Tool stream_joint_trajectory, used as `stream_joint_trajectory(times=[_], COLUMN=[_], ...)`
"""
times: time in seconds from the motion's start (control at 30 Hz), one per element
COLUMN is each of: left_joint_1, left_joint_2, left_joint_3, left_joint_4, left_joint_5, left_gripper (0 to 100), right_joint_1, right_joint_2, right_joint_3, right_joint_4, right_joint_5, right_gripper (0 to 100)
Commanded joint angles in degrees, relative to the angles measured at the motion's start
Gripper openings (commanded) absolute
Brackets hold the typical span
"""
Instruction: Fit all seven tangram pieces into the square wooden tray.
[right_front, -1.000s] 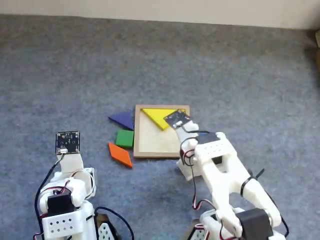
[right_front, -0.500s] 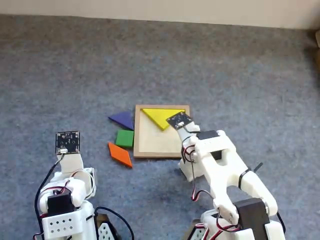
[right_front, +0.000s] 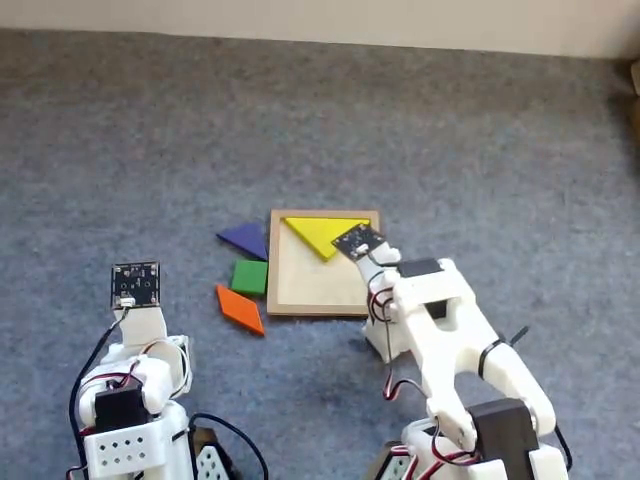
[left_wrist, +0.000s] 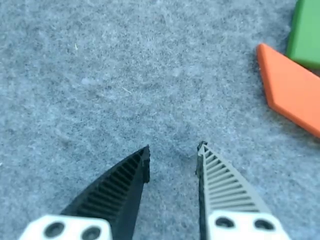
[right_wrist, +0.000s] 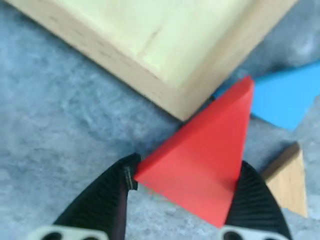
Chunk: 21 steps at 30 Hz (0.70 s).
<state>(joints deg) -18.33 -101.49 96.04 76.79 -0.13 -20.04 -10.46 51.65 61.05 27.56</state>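
Right wrist view: red triangle (right_wrist: 200, 167) sits at the tray's (right_wrist: 150, 80) outside corner, with our right gripper (right_wrist: 185, 175) clamped across it. Over the last second that arm's elbow shifted while the wrist barely moved, so we read it as grip set, lift into the tray next. Left gripper (left_wrist: 173, 150) hangs open over bare carpet (left_wrist: 100, 75).
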Motion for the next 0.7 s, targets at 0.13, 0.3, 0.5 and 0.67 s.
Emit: stream_joint_trajectory(times=[0.13, 0.3, 0.5, 0.67], left_joint_1=[-0.5, -0.5, -0.5, -0.5], left_joint_2=[-3.0, -3.0, -3.0, -3.0], left_joint_3=[1.1, 1.1, 1.1, 1.1], left_joint_4=[0.7, 0.7, 0.7, 0.7], left_joint_5=[-0.4, -0.4, -0.4, -0.4], left_gripper=[16, 16, 16, 16], right_joint_1=[0.1, 0.1, -0.2, -0.3], right_joint_2=[-11.3, -17.6, -19.8, -18.1], right_joint_3=[-4.2, -4.4, -6.9, -14.7], right_joint_4=[7.3, 7.7, 7.4, 7.8], right_joint_5=[0.7, 0.6, -6.0, -10.9], right_gripper=[16.0, 16.0, 16.0, 15.9])
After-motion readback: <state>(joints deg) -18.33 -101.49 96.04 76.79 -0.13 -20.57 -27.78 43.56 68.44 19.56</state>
